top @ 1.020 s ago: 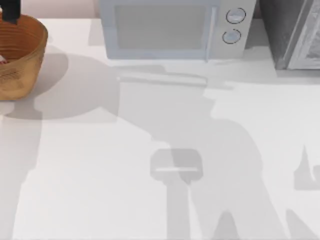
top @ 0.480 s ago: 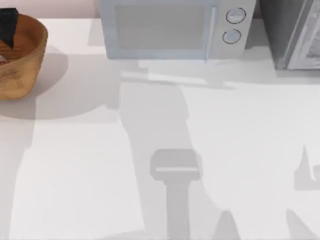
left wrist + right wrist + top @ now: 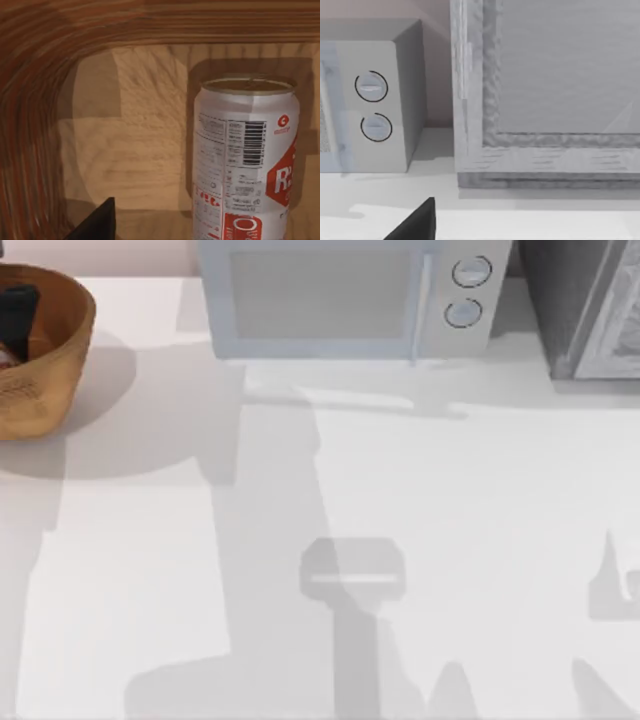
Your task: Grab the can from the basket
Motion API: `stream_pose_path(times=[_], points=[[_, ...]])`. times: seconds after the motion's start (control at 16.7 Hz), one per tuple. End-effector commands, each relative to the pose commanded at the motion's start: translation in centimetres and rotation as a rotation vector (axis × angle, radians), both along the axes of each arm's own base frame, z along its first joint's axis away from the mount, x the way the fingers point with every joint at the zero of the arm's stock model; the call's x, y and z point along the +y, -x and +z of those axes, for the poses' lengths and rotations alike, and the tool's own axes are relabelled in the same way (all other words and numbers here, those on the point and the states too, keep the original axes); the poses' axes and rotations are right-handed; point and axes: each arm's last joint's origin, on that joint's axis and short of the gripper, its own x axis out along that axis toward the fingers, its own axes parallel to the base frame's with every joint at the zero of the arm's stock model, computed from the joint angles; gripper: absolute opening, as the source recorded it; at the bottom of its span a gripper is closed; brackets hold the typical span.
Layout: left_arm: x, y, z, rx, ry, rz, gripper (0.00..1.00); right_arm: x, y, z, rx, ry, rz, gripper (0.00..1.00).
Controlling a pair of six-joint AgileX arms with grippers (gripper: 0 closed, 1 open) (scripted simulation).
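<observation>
Since the earlier frame, my left gripper had sunk into the basket at ten o'clock, beside the can; finger spread I could not tell

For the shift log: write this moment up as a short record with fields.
basket: orange-brown wicker basket, far left corner of the table
can: white can with red print and a barcode, lying in the basket
left end effector: dark shape down inside the basket, beside the can
microwave: pale microwave at the back, two round knobs
grey cabinet: grey cabinet, back right
grasp: not confirmed from these views
</observation>
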Motion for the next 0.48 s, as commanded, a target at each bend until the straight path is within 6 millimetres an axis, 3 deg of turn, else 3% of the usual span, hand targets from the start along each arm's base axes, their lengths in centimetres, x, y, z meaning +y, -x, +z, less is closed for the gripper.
stream_pose_path(times=[0.48], points=[[-0.18, -0.21, -0.84, -0.004, -0.001, 0.001, 1.0, 0.0, 0.0, 0.0, 0.0, 0.0, 0.0, 1.0]])
